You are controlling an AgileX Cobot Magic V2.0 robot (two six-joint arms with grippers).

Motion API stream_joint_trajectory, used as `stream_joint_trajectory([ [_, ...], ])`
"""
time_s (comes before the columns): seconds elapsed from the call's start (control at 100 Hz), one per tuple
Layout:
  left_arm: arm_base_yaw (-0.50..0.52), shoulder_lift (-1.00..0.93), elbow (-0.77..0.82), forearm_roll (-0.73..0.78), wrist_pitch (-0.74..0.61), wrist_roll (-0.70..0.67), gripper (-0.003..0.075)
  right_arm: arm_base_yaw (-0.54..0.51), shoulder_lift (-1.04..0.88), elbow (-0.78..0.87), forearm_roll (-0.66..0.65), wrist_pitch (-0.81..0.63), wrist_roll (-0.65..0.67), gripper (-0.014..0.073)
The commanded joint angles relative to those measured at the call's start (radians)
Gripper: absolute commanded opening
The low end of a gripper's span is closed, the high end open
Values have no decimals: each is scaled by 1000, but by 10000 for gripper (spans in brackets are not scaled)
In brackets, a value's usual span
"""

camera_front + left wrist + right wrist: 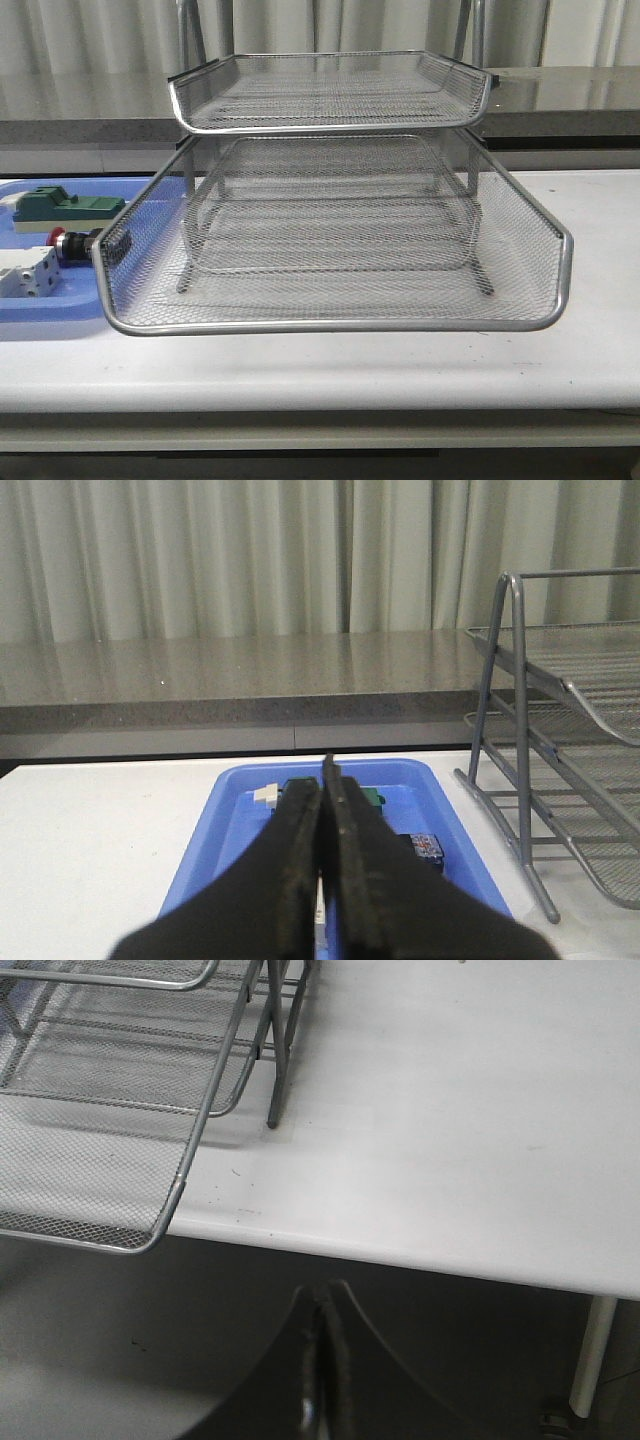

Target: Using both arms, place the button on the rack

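The button (pixel 70 244), with a red head and a dark body, lies in the blue tray (pixel 40 308) at the left of the table, just beside the rack's bottom tier. The silver wire-mesh rack (pixel 340 322) fills the middle of the front view. Neither arm shows in the front view. In the left wrist view my left gripper (pixel 326 776) hovers over the blue tray (pixel 228 825), jaws pressed together and empty; the button's blue-and-black body (pixel 425 847) lies just beside the fingers. My right gripper (pixel 322 1298) is shut and empty, off the table's front edge, near the rack's corner (pixel 165 1222).
A green-topped block (pixel 70 206) and a white blocky component (pixel 30 272) share the blue tray with the button. The rack's upright posts (pixel 517 730) stand close beside the tray. A grey counter and curtains run behind the table. A table leg (pixel 590 1360) stands near my right gripper.
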Motion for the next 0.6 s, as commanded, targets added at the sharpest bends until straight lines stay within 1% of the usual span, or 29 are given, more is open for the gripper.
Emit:
stream_joint_trajectory([
  [0.0, 1, 33, -100, -20, -11, -10, -20, -5, 8, -23, -3, -59, -3, -71],
  [0.21, 1, 260, -349, -12, 169, -4, -20, -5, 8, -23, -3, -59, -3, -71],
  [0.48, 1, 682, -697, 102, 483, 0, -20, -5, 8, -23, -3, -59, -3, -71],
  [0.59, 1, 853, -828, 115, 606, 40, -20, -5, 8, -23, -3, -59, -3, -71],
])
